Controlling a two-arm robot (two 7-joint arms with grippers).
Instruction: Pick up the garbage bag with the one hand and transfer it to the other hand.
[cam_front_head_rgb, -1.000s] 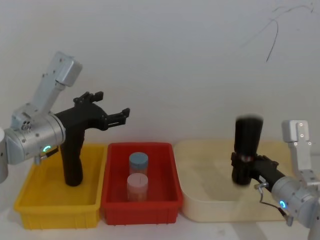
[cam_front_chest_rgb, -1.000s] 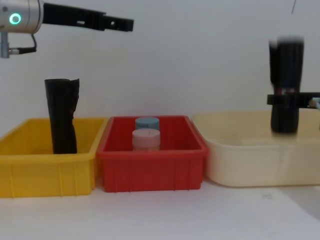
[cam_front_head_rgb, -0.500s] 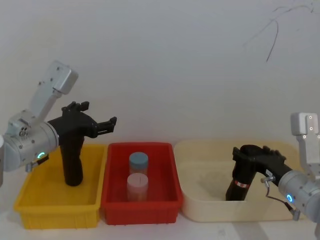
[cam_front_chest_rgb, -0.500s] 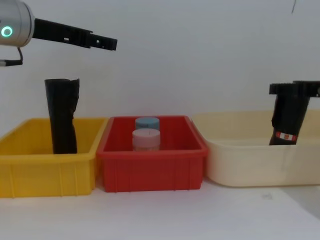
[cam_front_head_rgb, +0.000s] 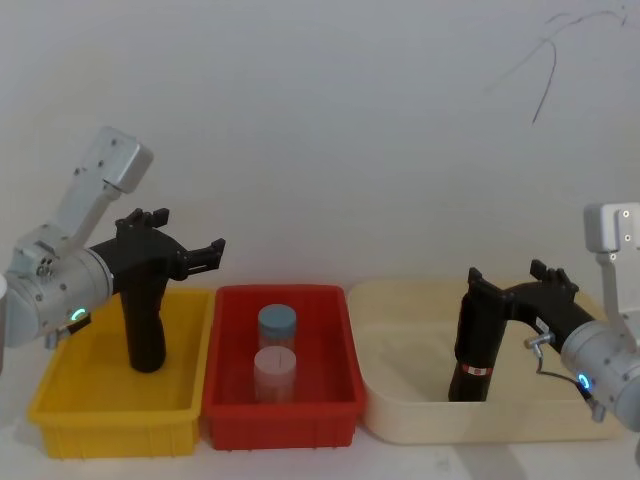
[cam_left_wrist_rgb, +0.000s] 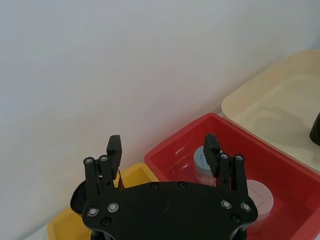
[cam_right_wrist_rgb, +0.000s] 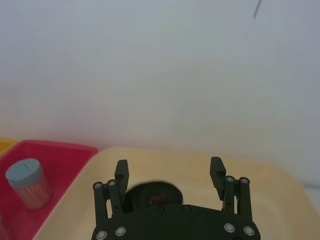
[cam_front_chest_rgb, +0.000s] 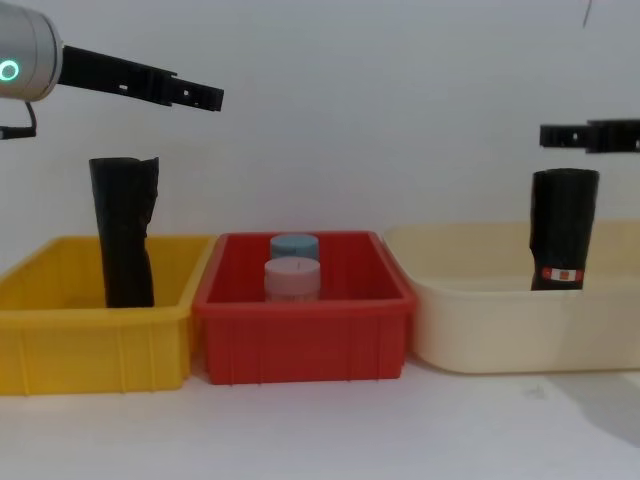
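Note:
The garbage bag, a black roll with a red-and-white label near its lower end, stands upright in the cream tray at the right; it also shows in the chest view. My right gripper on the blue-ringed arm hovers just above the bag's top, open and apart from it. In the right wrist view the roll's top lies below the spread fingers. My left gripper, on the teal-ringed arm, is open in the air above the yellow bin.
A plain black roll with a wavy top stands in the yellow bin at the left. The red bin in the middle holds a blue-lidded jar and a pink-lidded jar. A white wall stands close behind.
The right gripper brought the garbage bag down into the cream tray, opened and let it go; the bag now stands by itself. The left gripper drew back leftward and sank a little.

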